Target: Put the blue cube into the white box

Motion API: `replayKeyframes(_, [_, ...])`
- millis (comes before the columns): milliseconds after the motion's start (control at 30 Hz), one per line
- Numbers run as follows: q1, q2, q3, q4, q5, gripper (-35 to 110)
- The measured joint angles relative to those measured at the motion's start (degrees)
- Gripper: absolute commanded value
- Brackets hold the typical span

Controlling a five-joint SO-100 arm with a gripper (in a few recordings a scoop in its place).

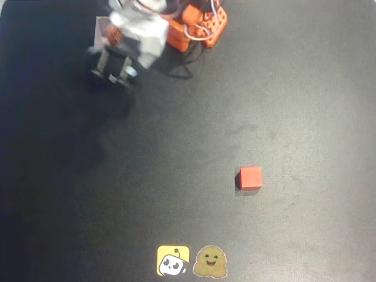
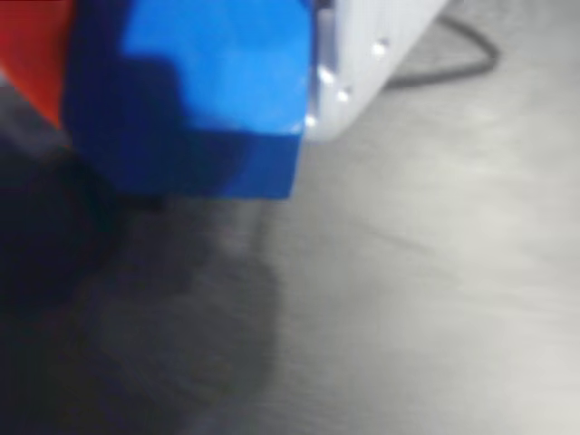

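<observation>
In the wrist view the blue cube (image 2: pixel 208 82) is large at the top left, lifted above the dark table. My gripper (image 2: pixel 190 91) is shut on it, with a red finger (image 2: pixel 27 45) on its left face and a white finger (image 2: pixel 362 54) on its right. In the overhead view my arm and gripper (image 1: pixel 117 59) are blurred at the top left. The white box (image 1: pixel 103 30) shows there as a pale square rim with a dark side, and the arm covers most of it. I cannot tell whether the cube is over the box.
A red-orange cube (image 1: pixel 250 177) sits right of the middle of the black table (image 1: pixel 294 88). Two stickers, yellow (image 1: pixel 173 261) and brown (image 1: pixel 210 262), lie at the bottom edge. The orange arm base (image 1: pixel 200 26) with loose cables stands at the top.
</observation>
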Motion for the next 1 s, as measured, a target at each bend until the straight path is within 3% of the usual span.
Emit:
replayKeyframes(567, [25.5,5.5,8.3,0.1,-13.5,0])
replayKeyframes(1000, [28.8,7.9,9.7,-1.4,-16.2,9])
